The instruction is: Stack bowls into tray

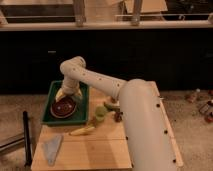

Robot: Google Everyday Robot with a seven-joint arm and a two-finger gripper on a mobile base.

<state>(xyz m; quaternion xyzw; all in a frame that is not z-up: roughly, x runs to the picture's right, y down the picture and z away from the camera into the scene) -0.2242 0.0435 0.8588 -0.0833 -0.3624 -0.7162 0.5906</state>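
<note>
This looks like an indoor test area in an office or lab building, not a home. A pale wooden table [100, 145] stands in the lower middle of the frame on speckled carpet-like flooring. Behind it, across the upper half, runs a dark wall topped by a pale ledge and railing posts. The gripper [67, 96] sits at centre left over a green tray [52, 90].
</note>
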